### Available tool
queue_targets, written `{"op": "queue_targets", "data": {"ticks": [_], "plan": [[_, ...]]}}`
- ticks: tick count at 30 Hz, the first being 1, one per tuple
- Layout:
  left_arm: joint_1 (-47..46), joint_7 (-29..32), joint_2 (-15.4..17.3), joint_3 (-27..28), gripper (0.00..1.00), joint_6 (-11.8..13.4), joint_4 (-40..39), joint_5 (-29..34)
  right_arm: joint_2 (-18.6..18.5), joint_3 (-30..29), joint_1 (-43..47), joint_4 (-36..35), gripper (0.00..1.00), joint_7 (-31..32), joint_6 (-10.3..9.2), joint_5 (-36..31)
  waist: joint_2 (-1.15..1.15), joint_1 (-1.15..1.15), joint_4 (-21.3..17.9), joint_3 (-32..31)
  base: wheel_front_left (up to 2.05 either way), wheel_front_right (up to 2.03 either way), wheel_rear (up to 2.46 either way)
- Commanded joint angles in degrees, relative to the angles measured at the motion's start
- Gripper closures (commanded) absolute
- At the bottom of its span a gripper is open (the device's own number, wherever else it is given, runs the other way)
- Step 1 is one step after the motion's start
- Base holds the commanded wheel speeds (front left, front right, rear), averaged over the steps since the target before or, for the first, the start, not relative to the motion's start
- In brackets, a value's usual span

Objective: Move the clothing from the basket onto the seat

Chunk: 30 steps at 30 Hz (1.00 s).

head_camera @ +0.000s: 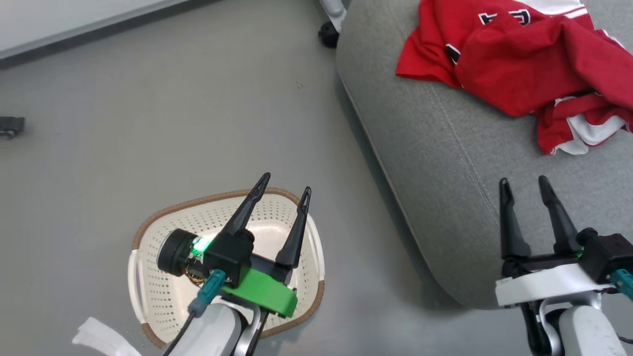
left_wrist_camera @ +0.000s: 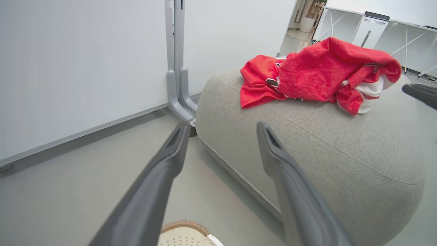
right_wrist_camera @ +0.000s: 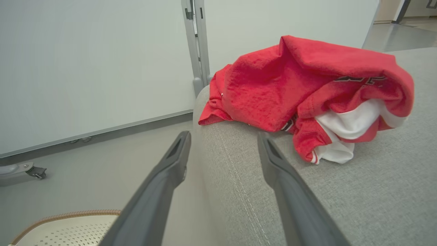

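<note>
Left gripper (head_camera: 287, 181) sat lower left in head view, fingers spread wide and gripping nothing, tips angled up and slightly right. Green bracket (head_camera: 262, 291) and round wrist camera (head_camera: 173, 252) sat at its base, with the pale forearm (head_camera: 217, 331) below. Right gripper (head_camera: 523, 179) was lower right, fingers apart, near parallel, pointing up, also gripping nothing. Dark tip (left_wrist_camera: 420, 94) at the right edge of left wrist view was probably a right finger, too cropped to confirm.

Matt fabric covers the seat (head_camera: 445, 158); clothing (head_camera: 519, 64) is cloth
</note>
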Motion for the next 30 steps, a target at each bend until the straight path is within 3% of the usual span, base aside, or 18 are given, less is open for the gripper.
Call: {"op": "queue_targets", "data": {"ticks": [1, 8, 16, 23, 30], "plan": [[2.55, -0.27, -0.59, 1.64, 0.00, -0.30, -0.37, 0.24, -0.21, 1.42, 0.95, -0.40, 0.00, -0.13, -0.07, -0.51, 0.00, 0.00, 8.03, -7.95, 0.00, 0.00, 0.00], [11.58, -0.24, -4.55, 14.56, 0.00, -1.49, -2.23, -0.17, -0.27, 5.99, 2.69, -0.93, 0.00, -0.13, -0.08, -2.79, 0.00, 0.00, 14.44, -14.89, 0.00, 0.00, 0.00], [22.12, -0.24, -7.22, 27.62, 0.00, -3.50, -6.32, 2.64, -0.24, 5.59, 6.40, -1.77, 0.00, -0.13, -0.08, -3.81, 0.00, 0.00, 17.88, -20.18, 0.00, 0.00, 0.00], [29.44, -0.19, -8.40, 33.46, 0.00, -6.50, -11.33, 7.07, -0.22, 4.11, 10.33, -2.62, 0.00, -0.13, -0.08, -3.73, 0.00, 0.00, 18.86, -23.43, 0.00, 0.00, 0.00], [34.21, -0.18, -9.03, 35.58, 0.00, -8.14, -13.24, 8.87, -0.22, 4.90, 12.71, -1.97, 0.00, -0.13, -0.08, -4.13, 0.00, 0.00, 18.17, -25.02, 0.00, 0.00, 0.00]]}}
